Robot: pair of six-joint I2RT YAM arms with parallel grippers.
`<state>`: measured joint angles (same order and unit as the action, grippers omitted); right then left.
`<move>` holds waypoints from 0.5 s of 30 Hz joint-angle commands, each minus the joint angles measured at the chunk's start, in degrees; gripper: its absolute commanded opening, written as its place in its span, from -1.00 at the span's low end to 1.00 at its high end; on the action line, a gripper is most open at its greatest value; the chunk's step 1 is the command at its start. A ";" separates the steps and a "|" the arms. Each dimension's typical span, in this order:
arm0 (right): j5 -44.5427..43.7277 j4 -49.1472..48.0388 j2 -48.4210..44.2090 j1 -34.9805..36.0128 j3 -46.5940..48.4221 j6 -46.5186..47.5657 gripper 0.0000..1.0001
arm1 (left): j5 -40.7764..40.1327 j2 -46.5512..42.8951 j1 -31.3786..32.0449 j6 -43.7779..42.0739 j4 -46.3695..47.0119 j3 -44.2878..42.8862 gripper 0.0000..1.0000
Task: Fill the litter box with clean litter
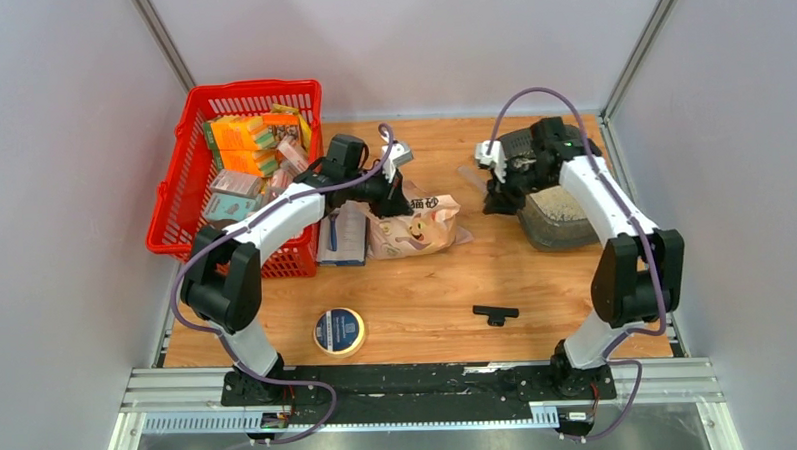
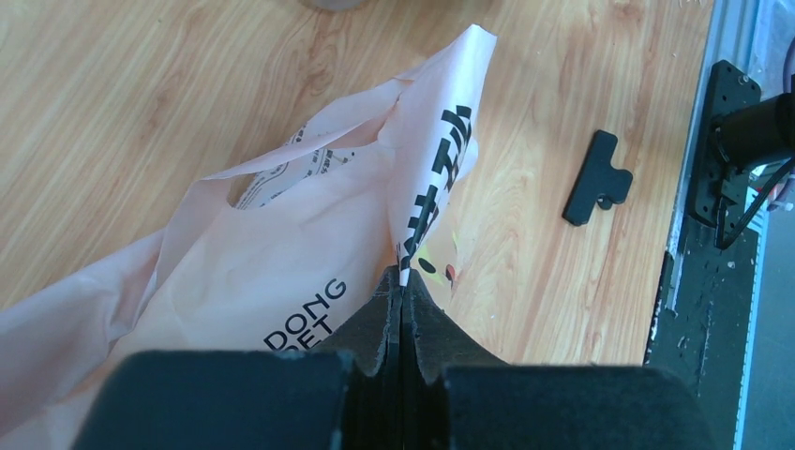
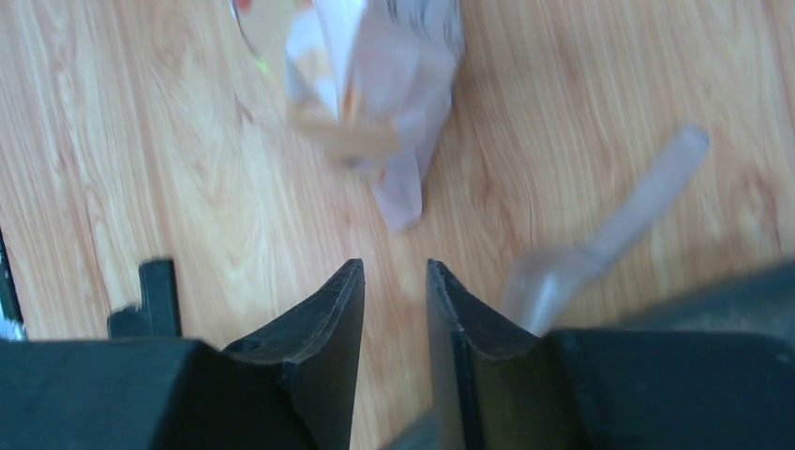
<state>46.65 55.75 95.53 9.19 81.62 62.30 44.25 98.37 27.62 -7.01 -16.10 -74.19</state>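
The litter box (image 1: 550,235) sits at the far right of the table. Clean litter (image 1: 562,205) shows as a pale beige patch inside it, and the right arm crosses over much of the tray. The litter bag (image 1: 420,229) lies on its side at mid-table, just right of the red basket (image 1: 178,193).

The left gripper (image 2: 401,286) is pinched fully together on a thin upstanding fold of the bag's film. The right gripper (image 3: 395,277) has its jaws a little apart with bare wood showing between them, so it grips nothing.

The bag is soft, thin, glossy film, so it will crumple, sag and likely slip. Any granules inside will shift and pull the weight toward the low end. A single pinch on an edge fold lifts film more than load. A second hold near the bottom corner would let the bag be tipped. The tray is rigid, with a raised rim that gives a firm hold.

How much litter the bag has left cannot be seen. The tray's fill level is largely hidden. The right wrist view is blurred, and the pale translucent object (image 3: 619,225) beside the right jaw may be a scoop.
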 commanded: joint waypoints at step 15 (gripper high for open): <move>-17.91 -7.31 -48.13 5.83 -49.35 18.73 0.38 | -0.04 -0.20 -2.21 1.12 0.45 -1.04 -1.00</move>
<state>32.75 60.97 55.61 12.95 38.44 78.85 43.83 98.52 26.94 -5.43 -14.55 -74.15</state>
